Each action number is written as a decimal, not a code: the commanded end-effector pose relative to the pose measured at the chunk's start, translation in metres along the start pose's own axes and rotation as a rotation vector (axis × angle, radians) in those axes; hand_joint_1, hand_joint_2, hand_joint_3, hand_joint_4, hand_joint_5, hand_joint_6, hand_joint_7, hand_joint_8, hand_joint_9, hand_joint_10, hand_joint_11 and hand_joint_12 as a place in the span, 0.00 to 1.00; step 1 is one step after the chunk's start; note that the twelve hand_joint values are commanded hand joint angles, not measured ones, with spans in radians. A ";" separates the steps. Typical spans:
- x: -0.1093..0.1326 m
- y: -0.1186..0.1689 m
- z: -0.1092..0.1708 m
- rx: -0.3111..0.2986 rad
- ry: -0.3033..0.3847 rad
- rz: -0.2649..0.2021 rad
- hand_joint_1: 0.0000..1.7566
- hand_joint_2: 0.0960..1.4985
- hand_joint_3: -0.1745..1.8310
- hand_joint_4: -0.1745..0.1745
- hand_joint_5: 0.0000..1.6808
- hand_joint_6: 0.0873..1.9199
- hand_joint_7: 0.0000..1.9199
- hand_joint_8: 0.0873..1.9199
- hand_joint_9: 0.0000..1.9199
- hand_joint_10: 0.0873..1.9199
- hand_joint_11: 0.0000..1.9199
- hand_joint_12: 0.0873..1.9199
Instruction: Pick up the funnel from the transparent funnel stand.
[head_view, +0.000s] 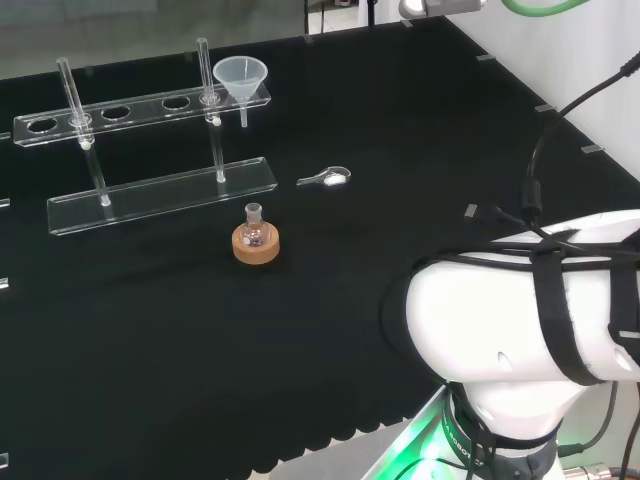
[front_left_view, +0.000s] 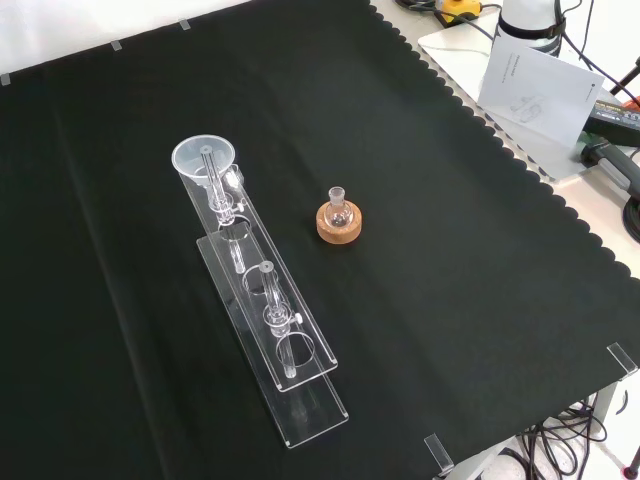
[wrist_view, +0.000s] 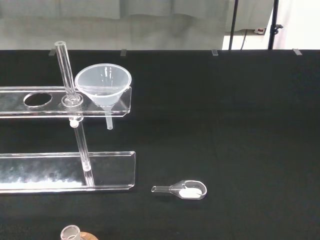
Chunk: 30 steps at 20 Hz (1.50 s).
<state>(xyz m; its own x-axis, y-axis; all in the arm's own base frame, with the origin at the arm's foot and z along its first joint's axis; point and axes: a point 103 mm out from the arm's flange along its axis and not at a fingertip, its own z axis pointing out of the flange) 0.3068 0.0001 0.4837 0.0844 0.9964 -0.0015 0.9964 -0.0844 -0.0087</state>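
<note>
We see the funnel seated in the end hole of the transparent funnel stand, its cone resting on the upper shelf and its stem hanging down below that shelf, clear of the base plate. In the head view the funnel sits at about eleven o'clock from the picture's middle, at the right end of the stand's upper shelf; in the front view it stands at the far end of the stand, at about ten o'clock from the middle. The stand itself is two clear plates joined by two upright rods, with a row of round holes in the upper plate, and the other holes we can make out look bare. From the stand's base in the head view, at about five o'clock, a small round flask stands upright in a cork ring, near the stand and apart from it. At about three o'clock from the base, a small clear scoop lies on the black cloth with something white in its bowl; the wrist view shows it just beyond the base plate's end. Of the robot we make out the white arm link at the head view's lower right, and as to the hand's fingers, we cannot tell how they stand or whether they have hold of anything.
</note>
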 end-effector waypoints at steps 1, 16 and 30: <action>-0.005 0.001 0.001 -0.008 0.005 0.003 0.04 0.72 0.29 0.64 0.11 0.00 0.02 0.17 0.09 0.28 0.05 0.70; 0.002 0.025 0.013 0.002 -0.022 0.058 0.00 0.77 0.29 0.67 0.10 0.00 0.00 0.14 0.07 0.27 0.03 0.70; 0.011 0.150 0.069 0.068 -0.022 -0.039 0.02 0.75 0.27 0.65 0.10 0.00 0.01 0.16 0.08 0.28 0.03 0.70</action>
<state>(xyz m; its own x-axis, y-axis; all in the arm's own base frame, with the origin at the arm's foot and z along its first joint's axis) 0.3797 -0.0020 0.4398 0.1056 0.9940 -0.0291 0.9914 -0.1075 -0.0744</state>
